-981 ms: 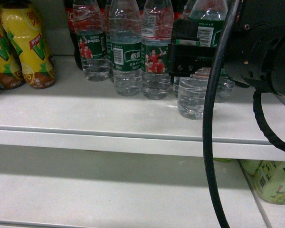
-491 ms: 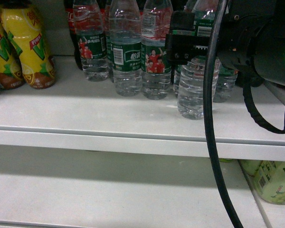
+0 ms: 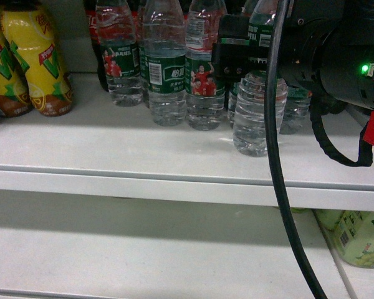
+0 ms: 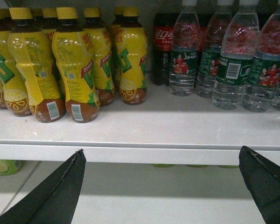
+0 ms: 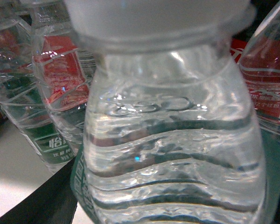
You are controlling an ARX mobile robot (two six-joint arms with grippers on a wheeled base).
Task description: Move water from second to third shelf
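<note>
The right gripper (image 3: 246, 59) is clasping a clear, ribbed plastic water bottle (image 3: 257, 115) at its label; the left gripper (image 4: 163, 186) is hanging wide open, holding nothing.

Water bottle (image 3: 257, 118): clear ribbed plastic, colourless contents, dark green label with a barcode near the top. It is standing upright on the upper shelf (image 3: 112, 149), nearest the front edge among the water bottles. In the right wrist view its shoulder (image 5: 172, 140) is filling the frame.

White shelves (image 3: 112, 177), dim below, stocked with drinks (image 4: 74, 70).
</note>
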